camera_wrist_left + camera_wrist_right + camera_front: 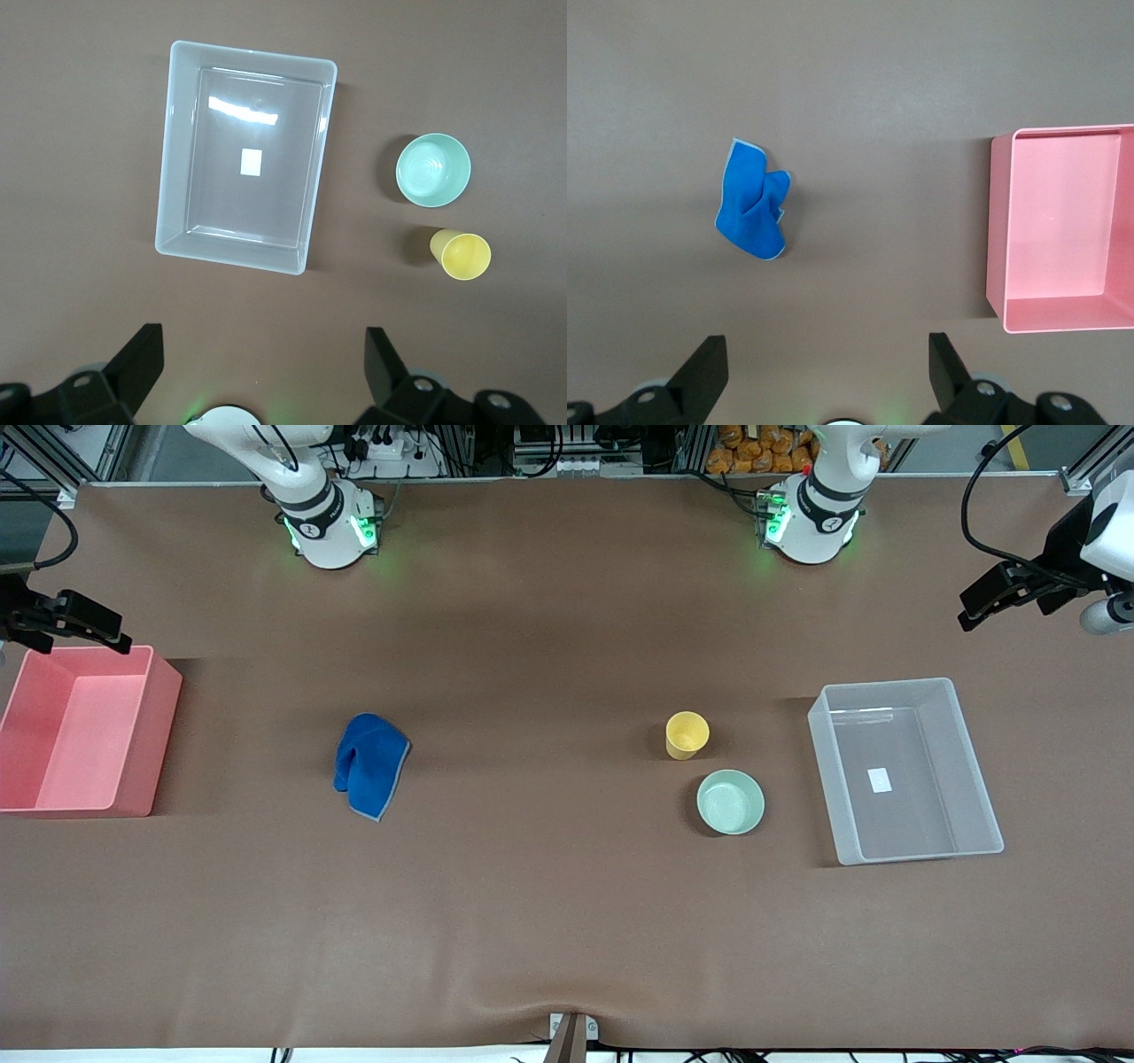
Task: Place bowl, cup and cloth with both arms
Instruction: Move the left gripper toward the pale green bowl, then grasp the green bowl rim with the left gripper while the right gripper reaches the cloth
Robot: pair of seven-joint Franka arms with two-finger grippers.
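Note:
The mint-green bowl [730, 802] sits on the brown table, with the yellow cup [687, 735] upright just farther from the front camera. Both also show in the left wrist view, the bowl [432, 170] and the cup [461, 255]. The blue cloth [370, 765] lies crumpled toward the right arm's end and shows in the right wrist view [752, 212]. My left gripper [974, 613] hangs high over the table's left-arm end, open and empty [264, 354]. My right gripper [120, 638] hangs high over the pink bin's corner, open and empty [828, 354].
A clear plastic bin [974, 841] stands beside the bowl at the left arm's end, seen too in the left wrist view [177, 239]. A pink bin [151, 744] stands at the right arm's end, seen too in the right wrist view [997, 266]. Both hold nothing.

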